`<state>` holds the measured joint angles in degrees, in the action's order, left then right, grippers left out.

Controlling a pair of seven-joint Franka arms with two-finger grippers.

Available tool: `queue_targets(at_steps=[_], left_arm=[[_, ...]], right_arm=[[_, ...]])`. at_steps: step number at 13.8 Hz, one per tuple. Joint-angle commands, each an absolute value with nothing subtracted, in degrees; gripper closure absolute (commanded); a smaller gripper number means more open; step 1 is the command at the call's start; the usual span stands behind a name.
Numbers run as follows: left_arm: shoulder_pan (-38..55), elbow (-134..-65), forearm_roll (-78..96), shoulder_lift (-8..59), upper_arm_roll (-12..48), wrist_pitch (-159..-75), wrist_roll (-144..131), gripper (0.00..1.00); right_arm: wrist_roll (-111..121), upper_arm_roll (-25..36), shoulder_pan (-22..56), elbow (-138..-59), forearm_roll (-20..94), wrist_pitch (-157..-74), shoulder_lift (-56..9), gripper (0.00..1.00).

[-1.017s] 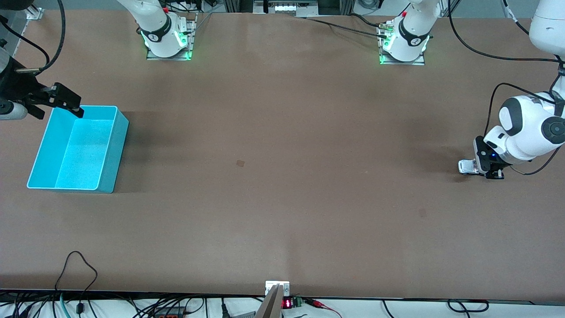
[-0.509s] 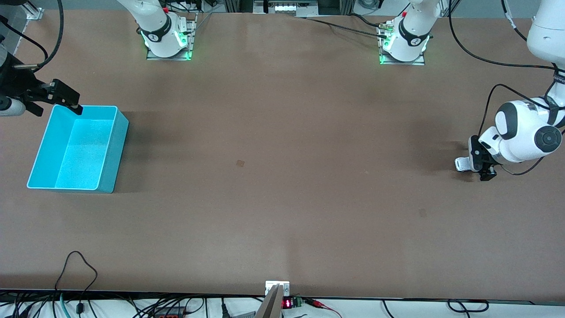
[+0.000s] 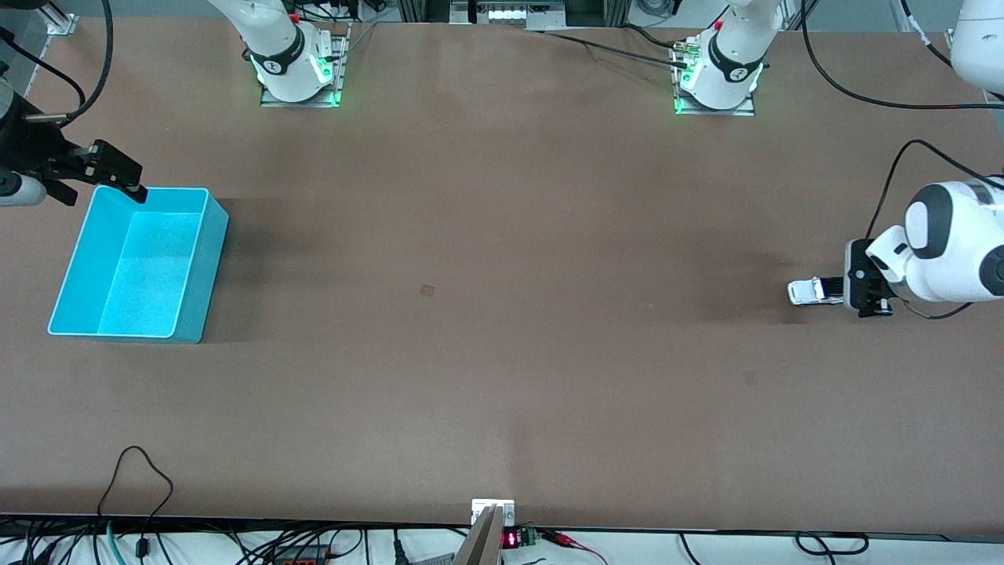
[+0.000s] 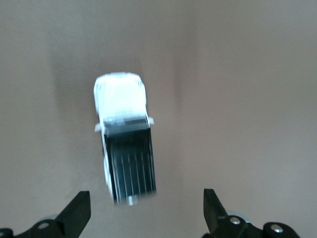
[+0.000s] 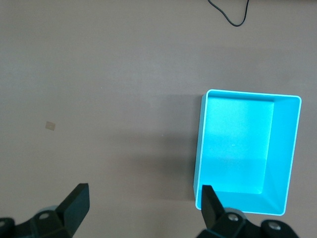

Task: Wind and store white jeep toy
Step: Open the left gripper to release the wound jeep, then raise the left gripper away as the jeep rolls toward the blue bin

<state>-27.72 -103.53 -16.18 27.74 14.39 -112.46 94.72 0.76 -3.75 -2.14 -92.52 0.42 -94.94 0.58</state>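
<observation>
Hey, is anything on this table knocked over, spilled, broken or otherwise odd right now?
Nothing stands out. The white jeep toy sits upright on its wheels, just clear of the open left gripper. The cyan bin stands upright and empty, with the open right gripper above its corner.

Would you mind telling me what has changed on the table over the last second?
The left tool has let go of the white jeep toy and now stands open, drawn back from it. The jeep has rolled along the table toward the right arm's end, clear of the tool. The right tool has barely moved and is open over the cyan bin's corner. The bin stayed put, with nothing in it.
</observation>
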Motion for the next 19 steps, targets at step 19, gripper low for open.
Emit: queue_targets(at_steps=[19], left_arm=[[-19.37, -83.50, -12.14, 18.46, 22.80, -83.05, 42.56, 0.00]], right_arm=[[1.76, -3.69, -2.90, -92.99, 1.49, -94.75, 0.35, 0.00]])
